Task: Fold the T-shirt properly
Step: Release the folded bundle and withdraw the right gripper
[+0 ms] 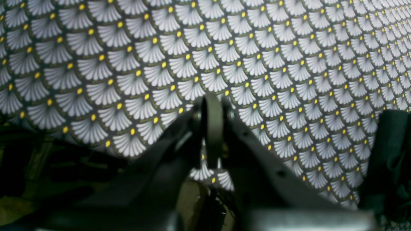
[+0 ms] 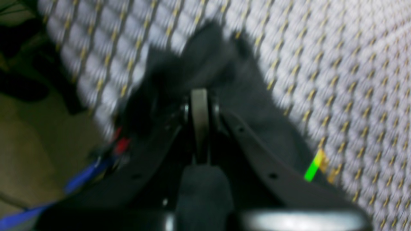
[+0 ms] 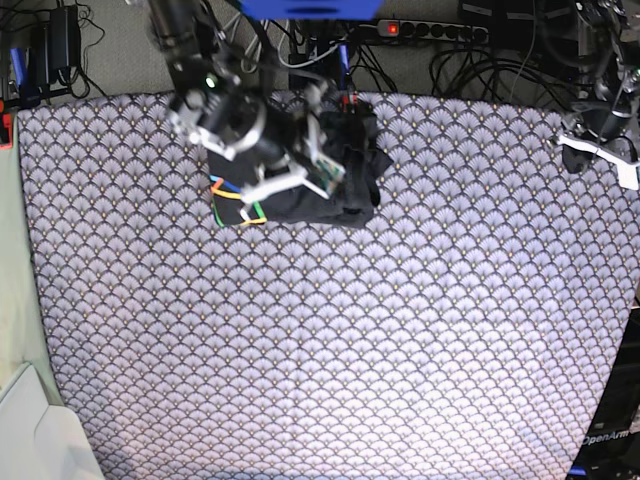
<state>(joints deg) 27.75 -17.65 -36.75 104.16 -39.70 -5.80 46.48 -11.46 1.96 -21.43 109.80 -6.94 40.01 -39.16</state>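
The T-shirt (image 3: 300, 195) lies bunched into a dark compact heap on the fan-patterned tablecloth (image 3: 330, 340), at the far middle of the table. Its coloured outline print (image 3: 235, 200) shows at its left edge, and a green-yellow bit of the print (image 2: 312, 169) shows in the right wrist view. My right gripper (image 3: 325, 170) hovers over the heap, jaws shut. In the blurred right wrist view, dark T-shirt cloth (image 2: 205, 61) lies just past the right gripper (image 2: 199, 94); no cloth shows between the tips. My left gripper (image 1: 212, 102) is shut and empty over bare tablecloth (image 1: 224, 48), at the table's far right corner (image 3: 585, 150).
A power strip (image 3: 430, 28) and tangled cables (image 3: 500, 60) run behind the table's far edge. The tablecloth ends at the left edge (image 3: 25, 280), with a pale board (image 3: 30, 430) at the near left. Dark green material (image 1: 391, 160) hangs at the right of the left wrist view.
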